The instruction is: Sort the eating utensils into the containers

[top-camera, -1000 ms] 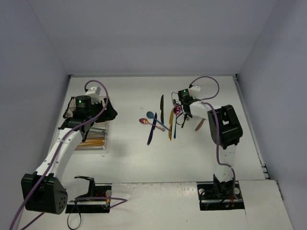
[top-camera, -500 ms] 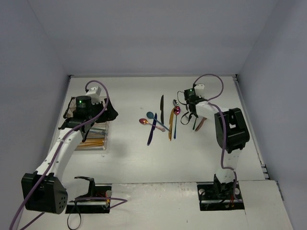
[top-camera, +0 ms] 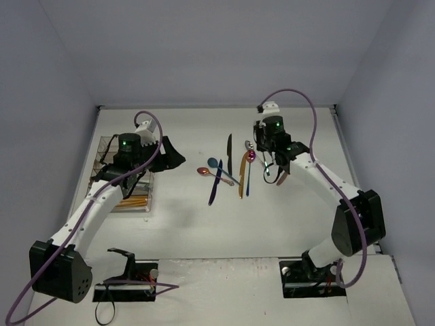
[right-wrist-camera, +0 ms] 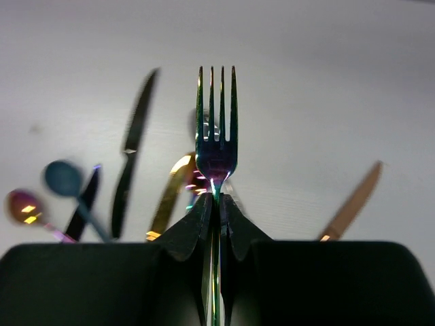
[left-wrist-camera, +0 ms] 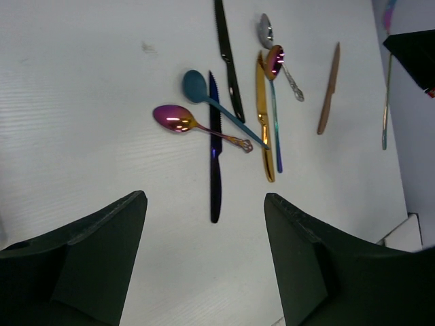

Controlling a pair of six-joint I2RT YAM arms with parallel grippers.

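Tabletop [top-camera: 183, 224]: white; loose utensils [top-camera: 228, 173] at centre.
Right fingers [right-wrist-camera: 202, 227]: clenched on iridescent fork [right-wrist-camera: 216, 146].
Left fingers [left-wrist-camera: 102, 251]: spread, empty, right of tray [top-camera: 150, 197].

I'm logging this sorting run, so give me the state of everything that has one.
Iridescent metal fork: clamped by its handle, tines pointing out.
Right gripper: shut on the fork.
Left gripper: open, empty.
Clear plastic compartment tray: gold pieces inside, partly hidden.
Copper knife: flat on the table, apart.
Gold knife: flat on the table, unsorted.
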